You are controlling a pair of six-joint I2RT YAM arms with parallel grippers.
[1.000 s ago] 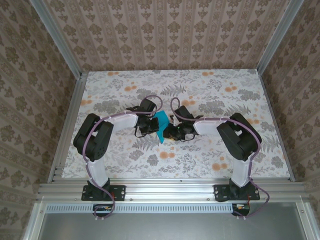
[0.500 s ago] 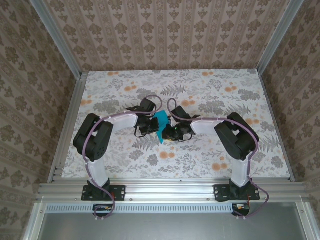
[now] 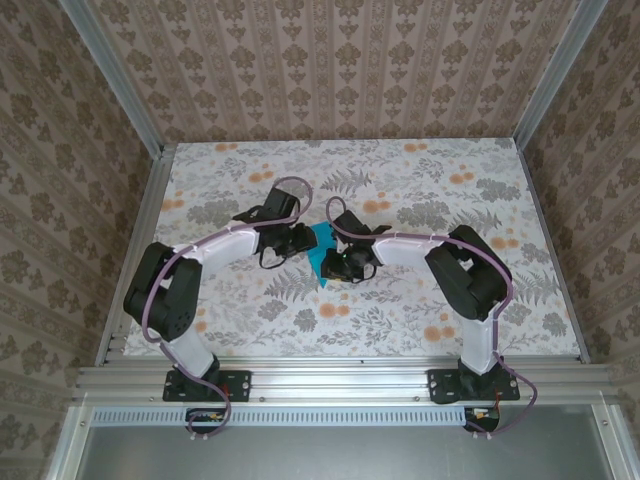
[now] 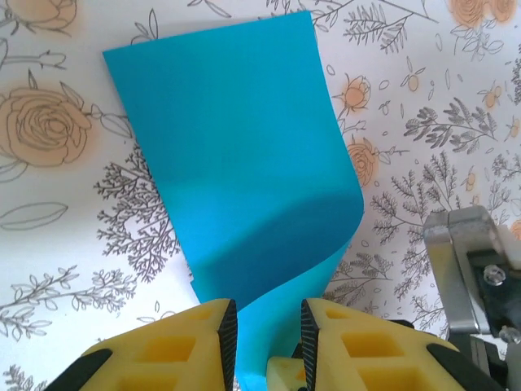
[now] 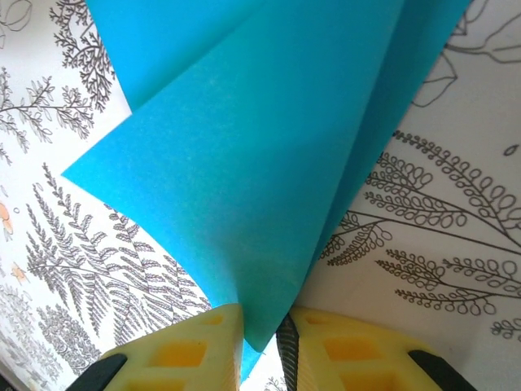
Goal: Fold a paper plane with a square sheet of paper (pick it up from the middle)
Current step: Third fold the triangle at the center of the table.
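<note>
The square sheet of paper [image 3: 322,250] [image 4: 244,163] [image 5: 260,179], creased and bowed, lies on the middle of the floral surface [image 3: 420,310]. On the sheet's right side, the right claw [image 5: 260,326] [image 3: 336,262] is partly open at a folded corner. On the sheet's left side, the left claw [image 4: 269,326] [image 3: 300,243] hovers above an edge, its fingers parted and released.

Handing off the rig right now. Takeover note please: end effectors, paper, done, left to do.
Left end effector: open, fingers apart above the thin teal-blue sheet of paper.
Right end effector: partly open at the sheet where it doubles over.
Sheet: mid-table between the arms, lying on the floral-print table.
Done: picked up, first fold started.
Left: press the crease, fold nose and wings; no plane shape yet.
</note>
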